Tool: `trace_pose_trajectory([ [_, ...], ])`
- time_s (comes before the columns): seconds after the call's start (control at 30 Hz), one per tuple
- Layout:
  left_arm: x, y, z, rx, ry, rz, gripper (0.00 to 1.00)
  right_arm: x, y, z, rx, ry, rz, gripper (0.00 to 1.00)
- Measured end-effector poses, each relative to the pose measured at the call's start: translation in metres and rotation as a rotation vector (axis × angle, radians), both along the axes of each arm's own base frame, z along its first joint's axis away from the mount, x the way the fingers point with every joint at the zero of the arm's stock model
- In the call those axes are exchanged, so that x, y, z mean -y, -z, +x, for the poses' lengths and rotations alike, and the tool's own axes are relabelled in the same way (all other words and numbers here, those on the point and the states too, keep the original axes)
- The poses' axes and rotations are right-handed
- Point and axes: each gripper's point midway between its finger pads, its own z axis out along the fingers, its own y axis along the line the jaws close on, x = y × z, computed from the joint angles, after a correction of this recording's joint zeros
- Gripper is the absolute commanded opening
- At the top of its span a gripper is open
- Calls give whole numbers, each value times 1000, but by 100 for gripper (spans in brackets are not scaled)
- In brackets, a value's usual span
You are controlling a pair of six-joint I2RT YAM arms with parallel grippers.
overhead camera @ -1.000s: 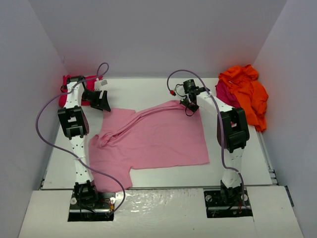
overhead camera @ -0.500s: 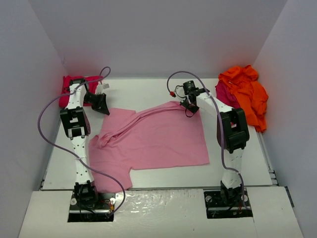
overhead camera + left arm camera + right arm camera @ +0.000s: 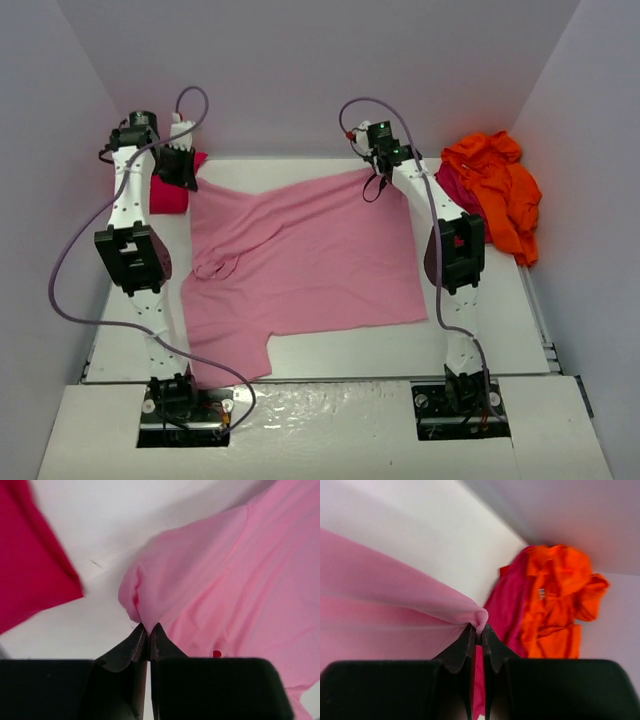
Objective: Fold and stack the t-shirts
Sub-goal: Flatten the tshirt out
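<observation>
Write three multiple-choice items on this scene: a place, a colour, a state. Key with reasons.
1. Where on the table is the orange t-shirt? A far right corner; B far left corner; C near edge, middle.
2. What colour is the spread t-shirt? A bright orange; B light pink; C dark crimson.
3. How is the left gripper? A open, clear of cloth; B shut on the spread t-shirt; C shut on a red shirt.
Key: 1 A, it is heaped at the back on the right. 2 B, the overhead view shows pale pink cloth. 3 B, the left wrist view shows closed jaws pinching a pink fold.
</observation>
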Motion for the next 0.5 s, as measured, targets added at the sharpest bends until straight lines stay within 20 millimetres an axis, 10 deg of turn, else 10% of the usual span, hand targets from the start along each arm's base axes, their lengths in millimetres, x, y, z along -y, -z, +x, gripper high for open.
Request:
trace_pose_trajectory([
  [0.13, -2, -129, -19, 308, -38, 70, 0, 10, -69, 5, 153, 34, 53, 0],
  [0.23, 7, -214, -69, 520, -43, 93, 0, 17, -116, -19, 225, 34, 112, 0],
  [0.5, 42, -299, -231, 824, -3, 83, 0, 24, -242, -158, 451, -103, 327, 0],
])
